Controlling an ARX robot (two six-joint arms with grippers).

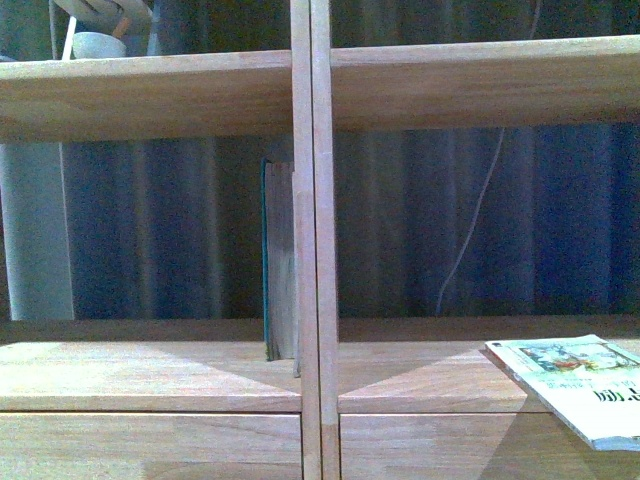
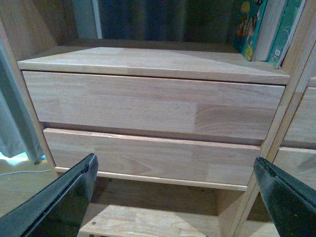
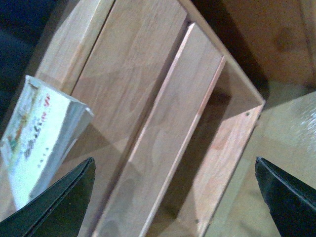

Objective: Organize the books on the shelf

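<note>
The light-wood shelf fills the front view. The dark teal book stands upright in the left compartment against the central divider. The pale paperback lies flat in the right compartment and overhangs the front edge. Neither gripper shows in the front view. My left gripper is open and empty in front of the two left drawer fronts, with teal-green book covers standing above them. My right gripper is open and empty by the right drawers, just beside the paperback.
A white cup stands on the upper left board. A white cable hangs in front of the dark curtain behind the right compartment. A pale grey curtain hangs at far left. Bare floor shows beside the bookcase.
</note>
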